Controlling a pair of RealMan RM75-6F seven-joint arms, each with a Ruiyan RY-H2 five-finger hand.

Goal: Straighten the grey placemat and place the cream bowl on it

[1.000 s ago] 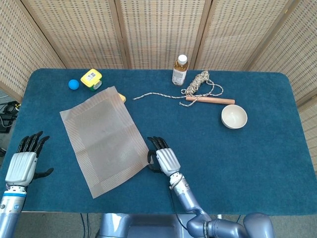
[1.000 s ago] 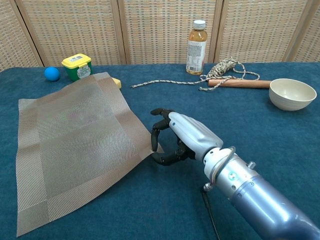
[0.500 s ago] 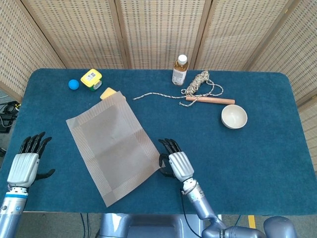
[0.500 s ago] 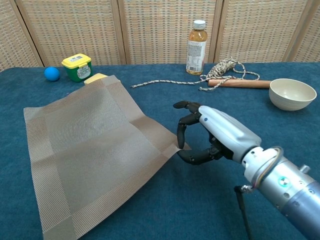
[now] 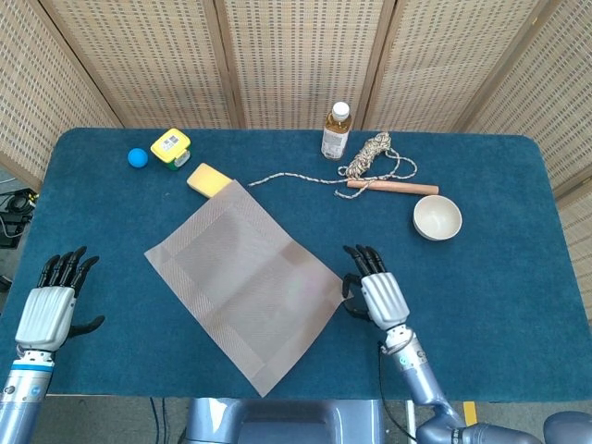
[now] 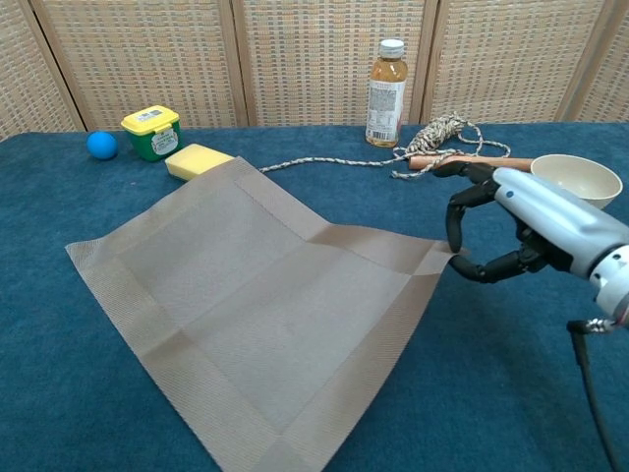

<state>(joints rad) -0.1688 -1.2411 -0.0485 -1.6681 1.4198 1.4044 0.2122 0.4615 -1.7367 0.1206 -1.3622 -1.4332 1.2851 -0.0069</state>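
Note:
The grey placemat [image 5: 245, 282] [image 6: 256, 300] lies askew on the blue table, its corners pointing like a diamond. My right hand [image 5: 377, 296] [image 6: 526, 228] pinches the mat's right corner between thumb and fingers, just above the cloth. The cream bowl [image 5: 437, 218] [image 6: 578, 182] stands upright and empty at the right, beyond that hand and apart from the mat. My left hand [image 5: 51, 301] hovers at the table's near left edge with its fingers spread and nothing in it; the chest view does not show it.
A yellow sponge [image 5: 209, 179] touches the mat's far corner. Behind it are a yellow-lidded green tub [image 5: 170, 146] and a blue ball [image 5: 138, 157]. A bottle [image 5: 336, 130], a coiled rope [image 5: 375, 157] and a wooden stick [image 5: 392, 187] lie at the back.
My right hand has dragged the mat's corner to the right, turning and shifting the mat. The yellow sponge has come out from under the mat's far corner. The left hand stayed put.

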